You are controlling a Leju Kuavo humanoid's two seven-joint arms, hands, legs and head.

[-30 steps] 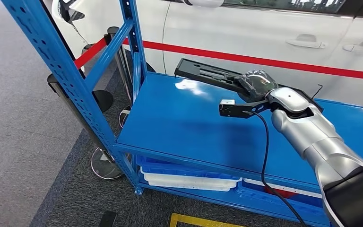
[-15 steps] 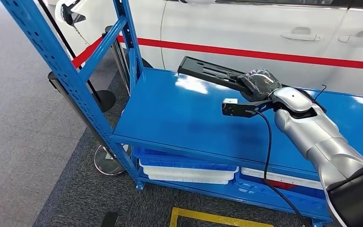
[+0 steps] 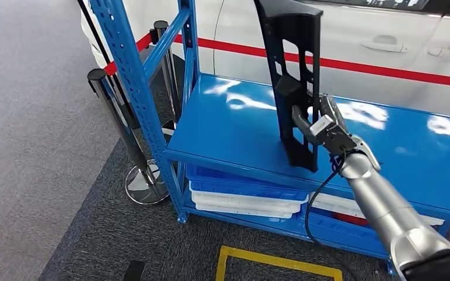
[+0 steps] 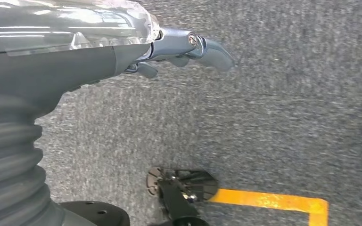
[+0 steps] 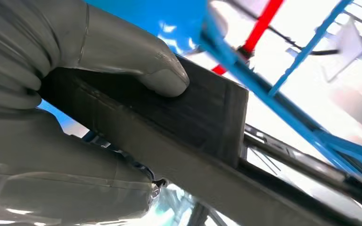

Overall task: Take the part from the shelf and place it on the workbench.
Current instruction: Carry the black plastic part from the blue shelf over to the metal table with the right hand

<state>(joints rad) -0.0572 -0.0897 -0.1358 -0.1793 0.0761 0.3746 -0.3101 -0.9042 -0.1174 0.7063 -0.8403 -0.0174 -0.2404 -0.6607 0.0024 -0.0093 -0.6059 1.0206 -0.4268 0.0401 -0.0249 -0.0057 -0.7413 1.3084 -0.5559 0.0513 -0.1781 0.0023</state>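
The part point(image 3: 296, 88) is a long black slotted plastic panel. It stands almost upright, its lower end just above the front of the blue shelf board point(image 3: 228, 129). My right hand point(image 3: 322, 126) grips it at mid-height from the right side. In the right wrist view the thumb point(image 5: 160, 75) presses on the part's flat black edge point(image 5: 207, 117), and the rest of the hand wraps around it. My left hand point(image 4: 179, 47) hangs over grey carpet and holds nothing.
A blue perforated upright point(image 3: 129, 76) frames the shelf's left side, with chrome stanchion posts point(image 3: 111, 117) and a red belt beside it. A white car stands behind the red belt. Blue and white bins point(image 3: 246, 202) sit on the lower level. Yellow tape point(image 3: 269, 263) marks the floor.
My right hand already held the part roughly level above the back of the shelf; now the hand holds it raised and nearly upright at the shelf's front. The view has also shifted.
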